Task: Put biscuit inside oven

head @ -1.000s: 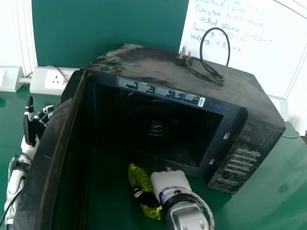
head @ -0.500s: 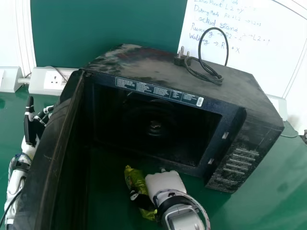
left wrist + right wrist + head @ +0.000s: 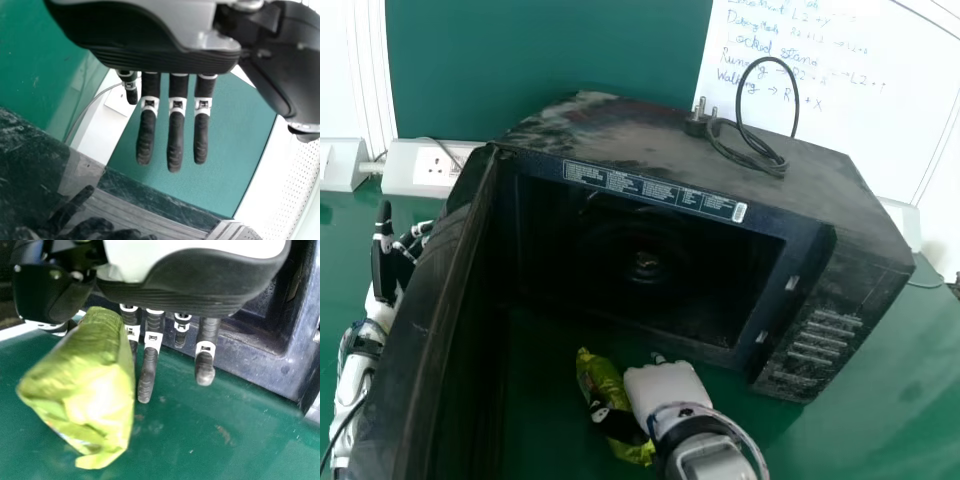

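Right hand, gripping the biscuit, has edged left; the oven beyond its fingers still awaits it; left hand open.

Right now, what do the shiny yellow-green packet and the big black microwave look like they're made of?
The packet looks like thin plastic film, maybe foil-lined: it is glossy, crinkled and catches a bright glare. The microwave is probably painted metal on top, dull and smudged, though its finish alone can't prove that.
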